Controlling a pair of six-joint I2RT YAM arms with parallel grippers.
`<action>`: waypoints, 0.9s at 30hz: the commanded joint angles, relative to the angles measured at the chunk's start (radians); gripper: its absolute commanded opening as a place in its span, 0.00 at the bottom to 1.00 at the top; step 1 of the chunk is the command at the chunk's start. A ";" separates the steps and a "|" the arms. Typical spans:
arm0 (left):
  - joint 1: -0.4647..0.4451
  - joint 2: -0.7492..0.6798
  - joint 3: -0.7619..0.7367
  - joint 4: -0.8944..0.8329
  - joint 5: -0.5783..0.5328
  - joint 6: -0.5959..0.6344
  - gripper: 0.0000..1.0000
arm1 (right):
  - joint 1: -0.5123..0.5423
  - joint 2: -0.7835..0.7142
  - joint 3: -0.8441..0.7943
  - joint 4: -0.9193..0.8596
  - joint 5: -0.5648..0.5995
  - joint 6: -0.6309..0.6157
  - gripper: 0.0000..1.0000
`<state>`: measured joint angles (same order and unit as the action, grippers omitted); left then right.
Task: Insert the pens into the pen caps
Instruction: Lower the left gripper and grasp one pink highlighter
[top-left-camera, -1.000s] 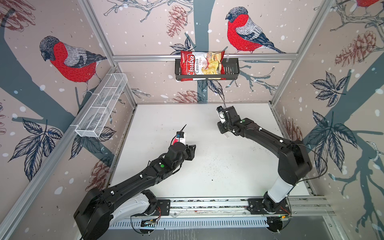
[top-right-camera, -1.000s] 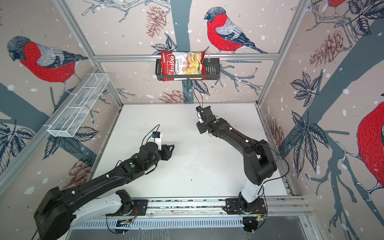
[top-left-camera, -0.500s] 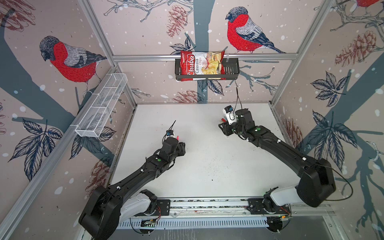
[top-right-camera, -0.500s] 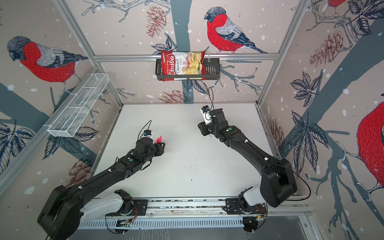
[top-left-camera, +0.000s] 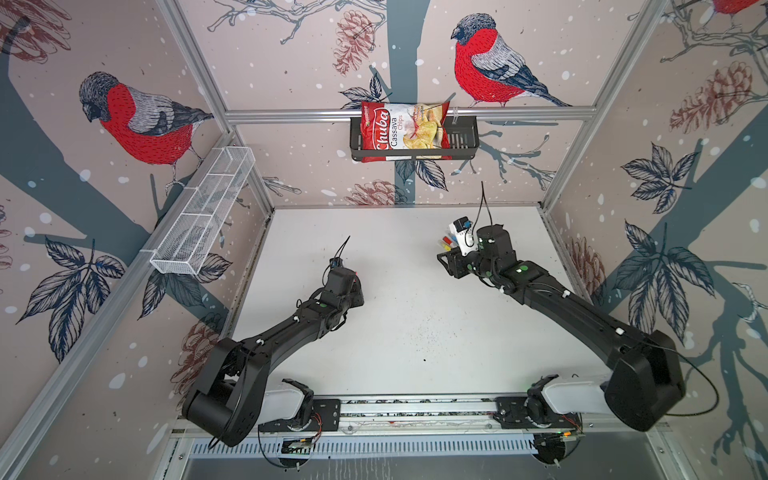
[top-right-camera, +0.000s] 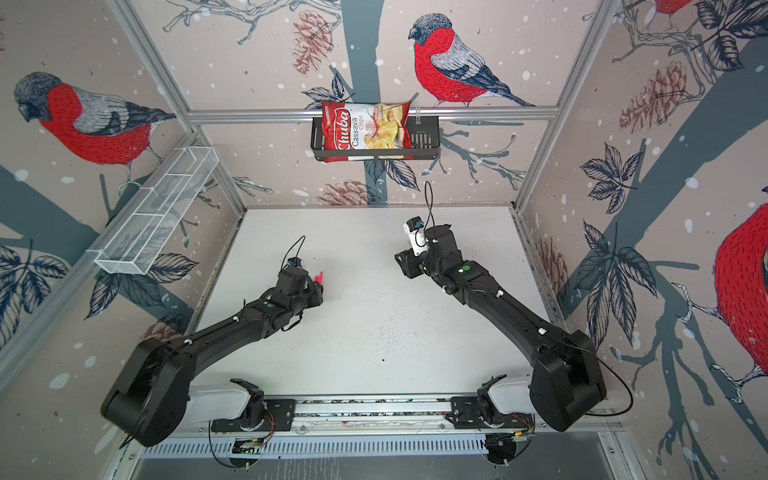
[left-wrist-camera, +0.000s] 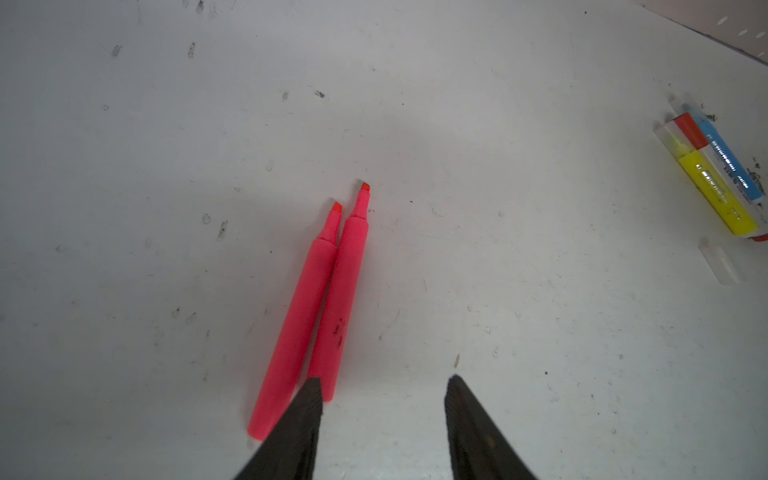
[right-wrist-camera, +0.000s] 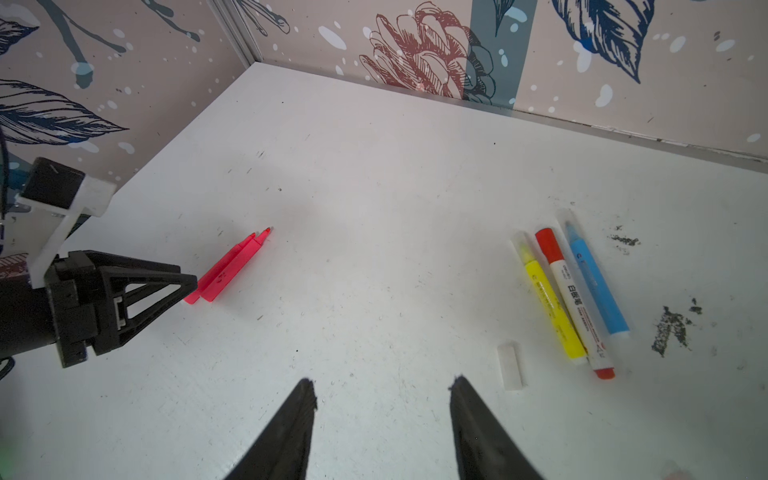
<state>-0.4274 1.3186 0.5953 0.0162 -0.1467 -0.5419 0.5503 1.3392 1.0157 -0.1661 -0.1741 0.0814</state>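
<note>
The left tool (left-wrist-camera: 384, 380) stood open and empty at the tails of two uncapped pink pens (left-wrist-camera: 307, 299), which lay touching on the bench (left-wrist-camera: 540, 249). The right tool (right-wrist-camera: 380, 380), also open, hung near a loose whitish cap (right-wrist-camera: 510, 365). Light, stiff, slick barrels would probably roll, so mid-barrel looked the best hold.

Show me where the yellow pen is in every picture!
Top view: yellow pen peeks out beside a white camera mount.
Top view: not visible; the right arm covers that spot.
Left wrist: yellow pen lies far off from the pink pens.
Right wrist: yellow pen lies by a loose white cap.
Landmark: the red-capped white pen right beside it.
</note>
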 joint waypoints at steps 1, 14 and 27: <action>0.004 0.031 0.015 0.007 -0.015 0.025 0.49 | -0.006 -0.020 -0.022 0.045 -0.009 0.038 0.57; 0.009 0.083 0.034 0.011 -0.004 0.041 0.48 | -0.107 -0.040 -0.097 0.039 0.013 0.134 0.57; 0.009 0.142 0.074 -0.032 -0.004 0.036 0.46 | -0.121 -0.051 -0.144 0.058 -0.009 0.145 0.57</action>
<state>-0.4210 1.4590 0.6609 -0.0051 -0.1417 -0.5159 0.4316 1.2957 0.8764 -0.1383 -0.1722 0.2142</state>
